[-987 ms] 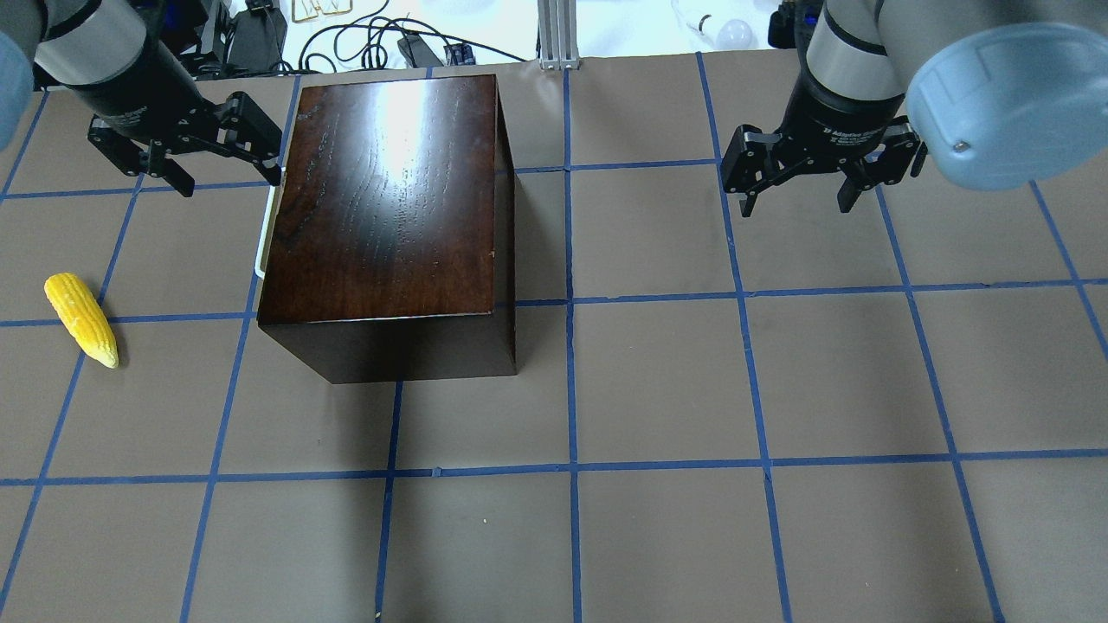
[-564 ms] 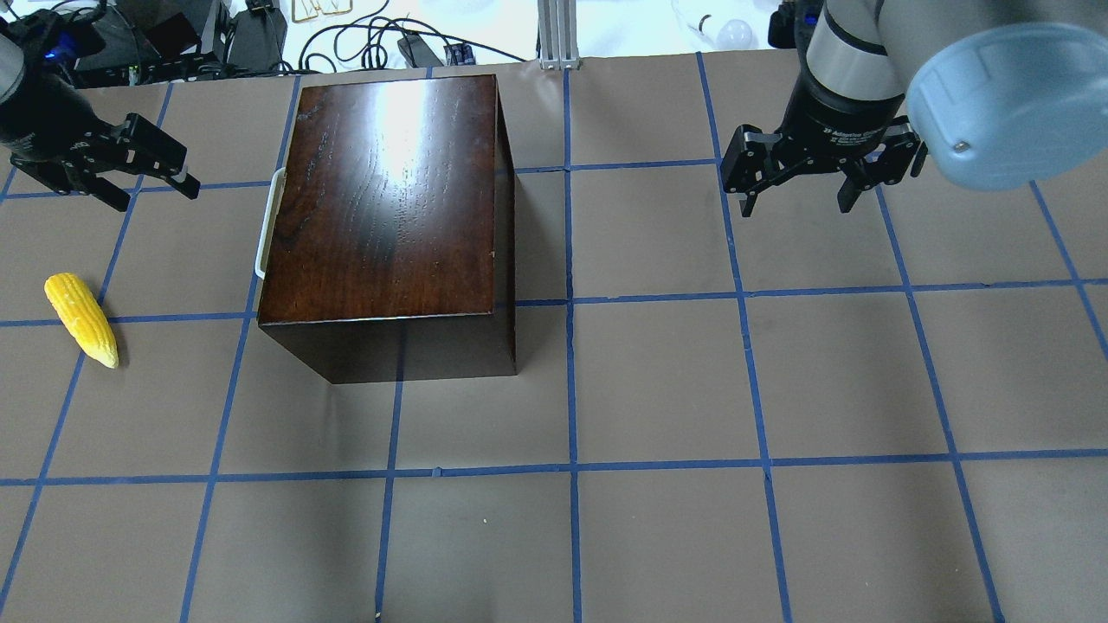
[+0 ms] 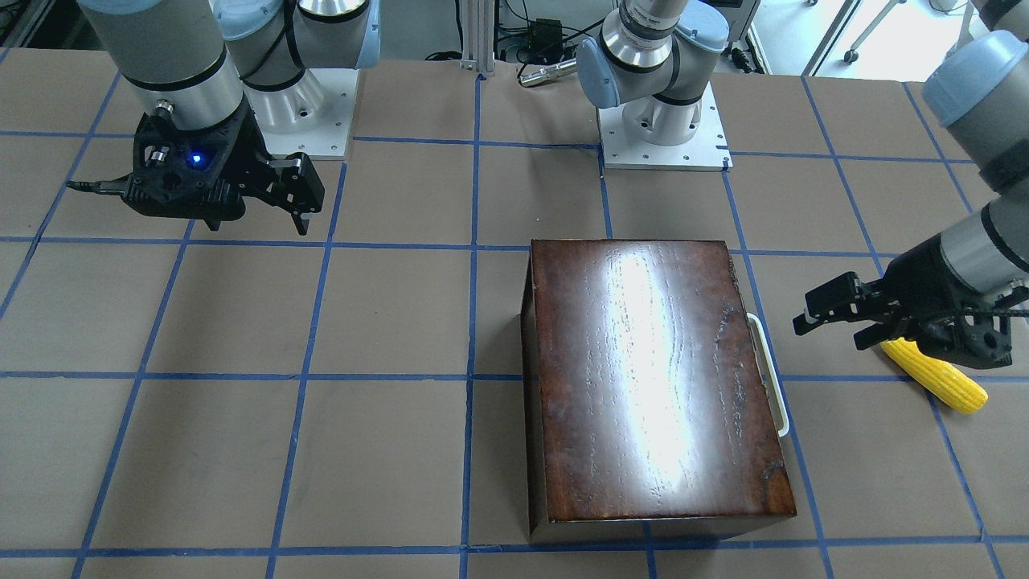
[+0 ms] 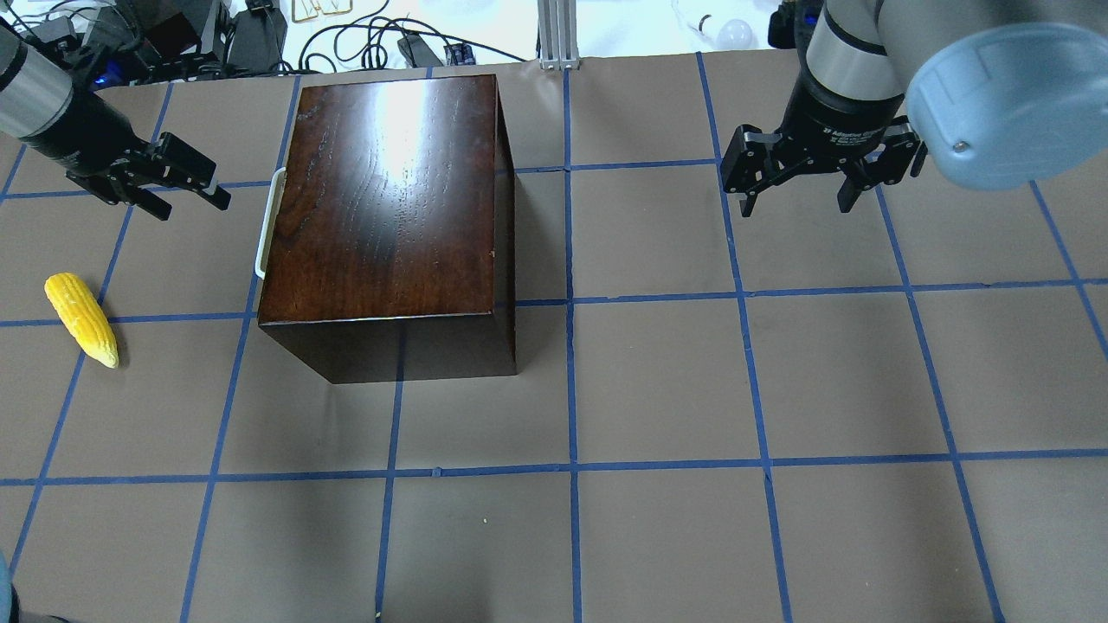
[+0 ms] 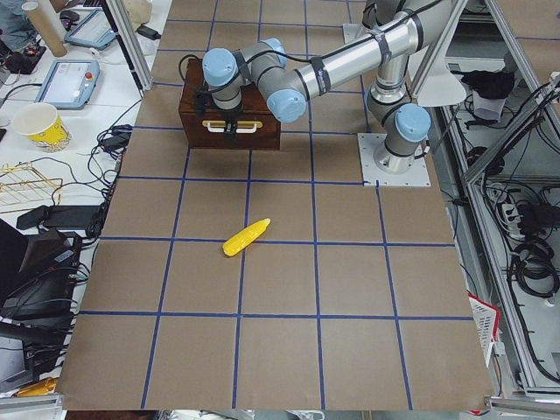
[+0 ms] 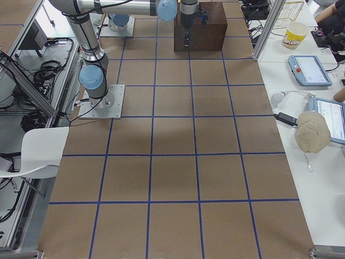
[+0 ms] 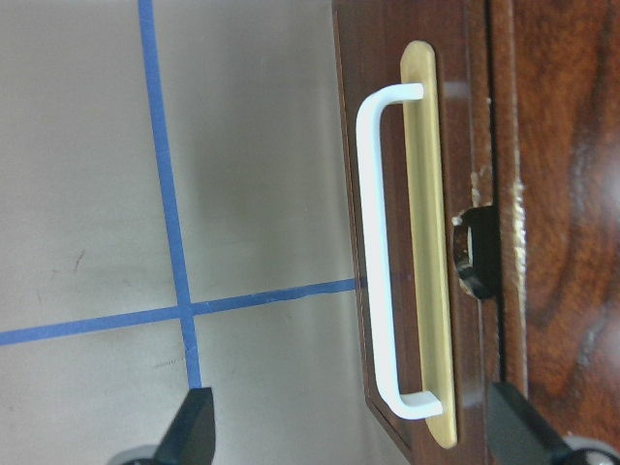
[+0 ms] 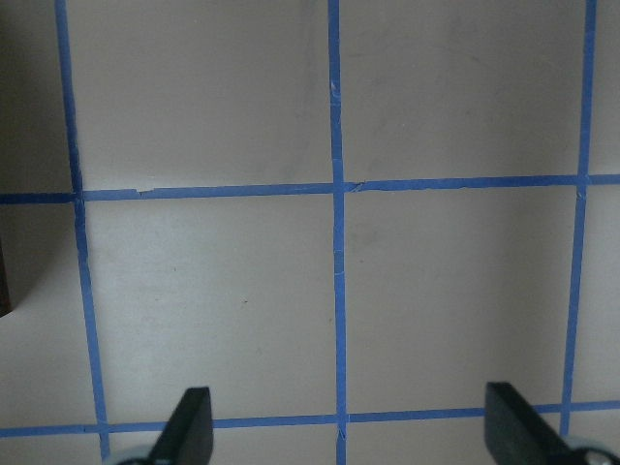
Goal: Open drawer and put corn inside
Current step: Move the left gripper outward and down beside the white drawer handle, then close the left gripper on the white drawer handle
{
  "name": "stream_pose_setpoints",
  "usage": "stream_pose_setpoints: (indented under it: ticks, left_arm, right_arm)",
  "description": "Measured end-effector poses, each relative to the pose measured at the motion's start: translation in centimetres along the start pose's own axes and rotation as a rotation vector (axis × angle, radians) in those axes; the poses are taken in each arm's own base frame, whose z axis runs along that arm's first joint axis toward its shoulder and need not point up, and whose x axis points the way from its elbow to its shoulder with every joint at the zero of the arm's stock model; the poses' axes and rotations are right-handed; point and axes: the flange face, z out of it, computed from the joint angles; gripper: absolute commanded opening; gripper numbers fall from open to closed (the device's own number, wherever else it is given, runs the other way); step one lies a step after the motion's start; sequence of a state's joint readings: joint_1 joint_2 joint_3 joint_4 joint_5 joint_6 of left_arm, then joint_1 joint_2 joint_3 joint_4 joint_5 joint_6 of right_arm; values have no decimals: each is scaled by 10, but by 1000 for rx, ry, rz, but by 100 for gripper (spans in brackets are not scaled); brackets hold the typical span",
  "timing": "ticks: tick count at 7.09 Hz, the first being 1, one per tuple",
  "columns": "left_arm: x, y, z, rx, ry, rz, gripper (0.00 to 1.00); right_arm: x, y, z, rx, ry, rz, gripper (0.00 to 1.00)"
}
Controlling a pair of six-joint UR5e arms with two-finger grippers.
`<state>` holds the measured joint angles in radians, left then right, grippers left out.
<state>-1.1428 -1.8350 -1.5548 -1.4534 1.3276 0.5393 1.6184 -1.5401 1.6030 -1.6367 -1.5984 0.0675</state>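
A dark box [image 4: 389,199] sits by the desk's far edge, its drawer [image 7: 383,48] closed and its white handle [image 4: 268,223] facing the left edge. The corn [image 4: 82,320] lies near that left edge. The left gripper [image 4: 195,208] hovers spread wide beside the handle. The right gripper [image 4: 795,208], spread and empty, hangs toward the far right corner.

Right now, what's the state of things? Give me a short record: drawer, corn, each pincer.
drawer: shut inside the box, white handle free
corn: lying on the table, on the box's handle side, apart from it
left pincer: open, empty, facing the handle, not touching
right pincer: open, empty, over bare table beyond the box
progress: no step done yet
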Motion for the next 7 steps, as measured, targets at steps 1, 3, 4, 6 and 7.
stream_pose_setpoints:
  ticks: [1,3,4,6,7]
  left_arm:
    - [-6,-5,10,-8,5,17,100]
    - [-16,-11,29,-30,21,26,100]
    - [-19,-13,36,-36,33,26,100]
    - [-21,-20,48,-22,71,24,100]
    - [-23,-23,53,-18,83,24,100]
  right_arm:
    - [0,0,0,0,0,0,100]
    - [0,0,0,0,0,0,100]
    - [0,0,0,0,0,0,100]
    - [0,0,0,0,0,0,100]
    - [0,0,0,0,0,0,100]
